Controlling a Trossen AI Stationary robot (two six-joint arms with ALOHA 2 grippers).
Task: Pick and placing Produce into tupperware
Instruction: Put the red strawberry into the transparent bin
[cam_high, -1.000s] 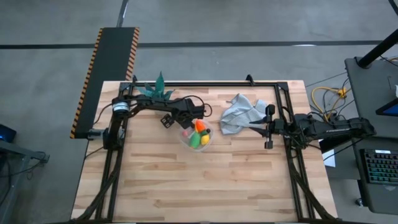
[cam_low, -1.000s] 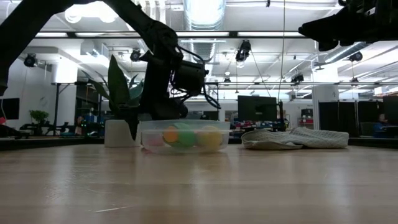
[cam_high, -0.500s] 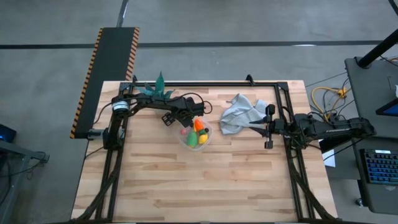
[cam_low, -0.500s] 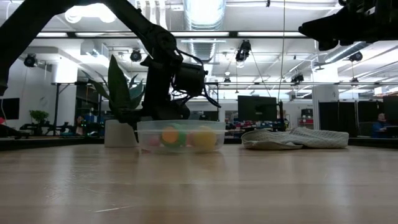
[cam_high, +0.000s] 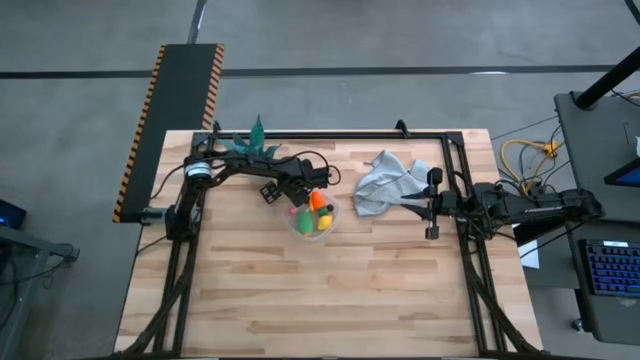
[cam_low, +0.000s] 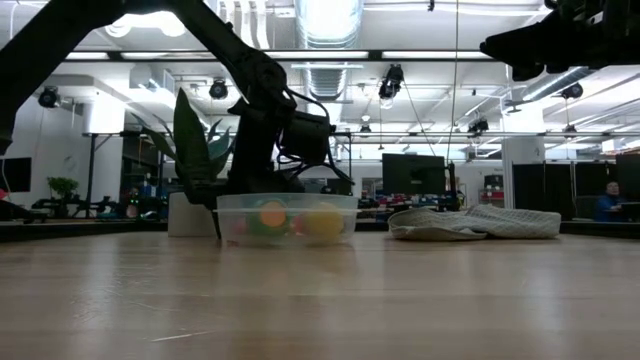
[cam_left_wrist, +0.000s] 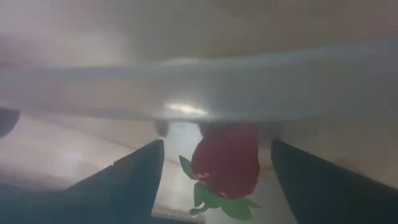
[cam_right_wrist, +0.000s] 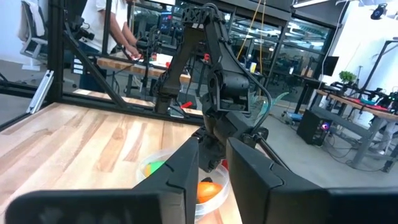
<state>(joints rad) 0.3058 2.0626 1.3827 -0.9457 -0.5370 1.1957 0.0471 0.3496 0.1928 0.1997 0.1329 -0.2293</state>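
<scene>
- Looking down on the table (cam_high: 300, 290), I see the tupperware (cam_high: 315, 218) a little toward the far edge from the middle, closer to the left side than to the right.
- The tub holds the produce (cam_high: 318, 212): I can make out an orange piece, a green one, a yellow one and something pink-red, all inside the clear wall.
- From the low view, the same tub (cam_low: 287, 217) stands flat on the wood, and the round coloured pieces (cam_low: 272, 216) show through its side.
- My left gripper (cam_high: 303, 197) is right at the far-left rim of the tub, touching it or just above it; I cannot tell which.
- In the left wrist view its two dark fingers (cam_left_wrist: 134, 171) stand wide apart, and between them lies a red strawberry piece (cam_left_wrist: 227, 163) with green leaves, under the whitish rim. The fingers do not close on it.
- My right gripper (cam_right_wrist: 212, 171) waits near the right edge of the table, pointing toward the tub. Its fingers are narrow, with only a small gap, and hold nothing.
- A grey-blue cloth (cam_high: 388, 180) lies crumpled between the tub and the right arm, near the far edge.
- A teal-leaved plant (cam_high: 254, 143) in a white pot (cam_low: 192, 214) stands at the far edge, behind the left arm.
- In the right wrist view, a person (cam_right_wrist: 112, 28) stands beyond the table.
</scene>
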